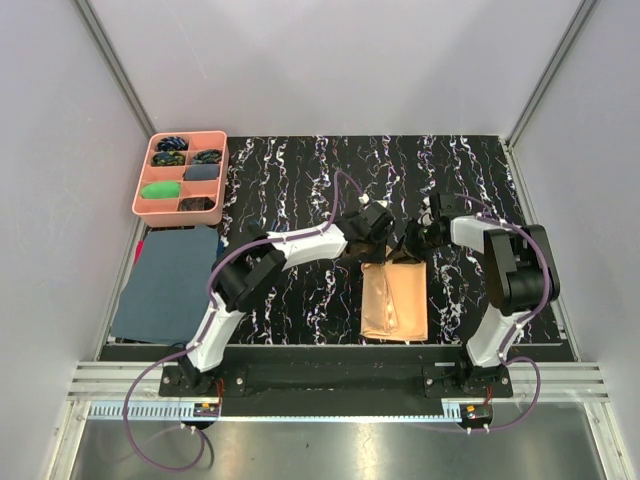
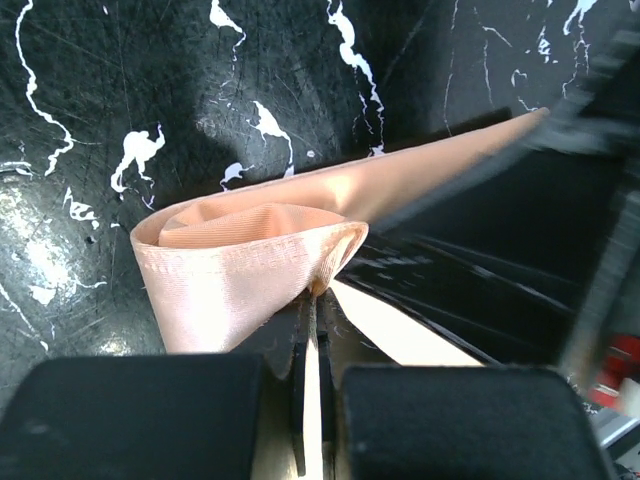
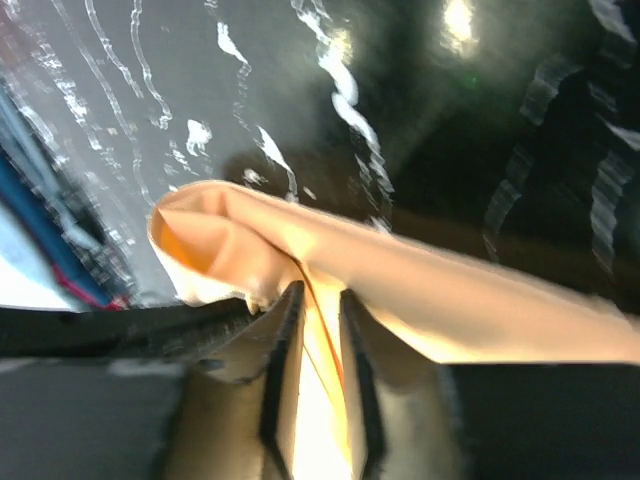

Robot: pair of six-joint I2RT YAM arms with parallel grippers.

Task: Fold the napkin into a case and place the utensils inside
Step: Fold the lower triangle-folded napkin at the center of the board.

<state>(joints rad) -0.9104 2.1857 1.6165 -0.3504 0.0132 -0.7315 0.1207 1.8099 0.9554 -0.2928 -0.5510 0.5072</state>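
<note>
The left gripper [image 1: 368, 252] and right gripper [image 1: 412, 254] block the napkin's [image 1: 395, 300] far edge.

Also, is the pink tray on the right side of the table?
No, the pink tray sits at the far left corner of the table.

Pale grey walls [image 1: 330, 60], black white-veined tabletop [image 1: 300, 160], aluminium corner rails [image 1: 110, 60]

Soft, even light fills the sharp top view. Blur smears the right wrist view, glare spotting the glossy table [image 3: 420, 120]; shadow darkens the left wrist view.
</note>
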